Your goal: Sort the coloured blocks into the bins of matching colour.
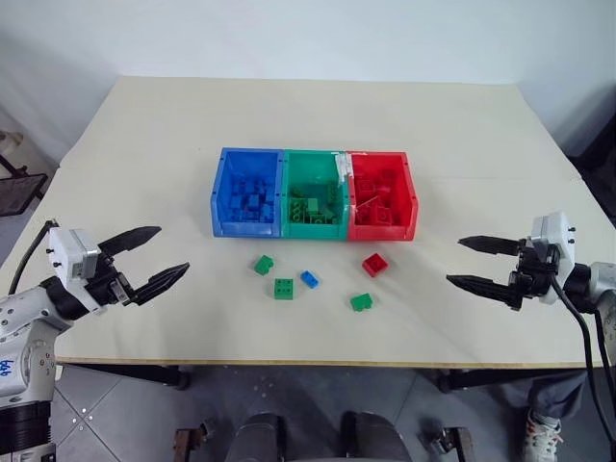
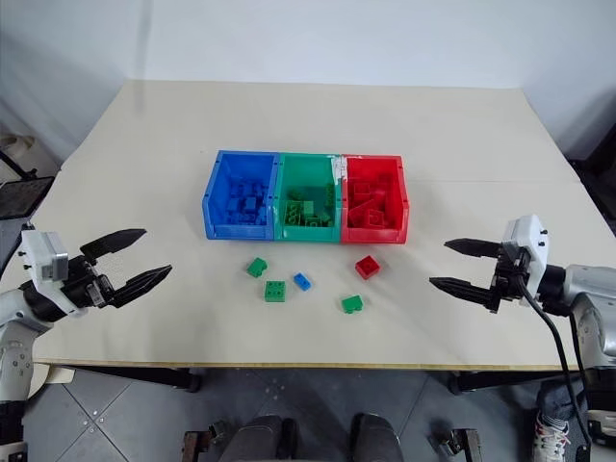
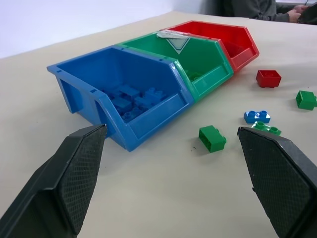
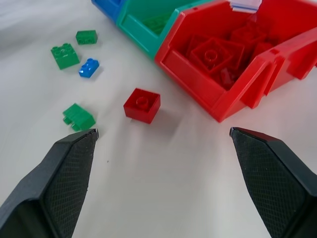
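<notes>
Lab-like room: bare pale table [image 1: 289,115], white walls, tiled floor [image 1: 125,414].

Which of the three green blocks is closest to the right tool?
The green block lying below the red block, rightmost of the three. The other two greens sit left of the blue block, farther from the right tool.

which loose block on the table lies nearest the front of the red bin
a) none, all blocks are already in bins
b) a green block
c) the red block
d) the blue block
c: the red block lies on the table just in front of the red bin, while the blue block and the three green blocks lie farther off.
</notes>
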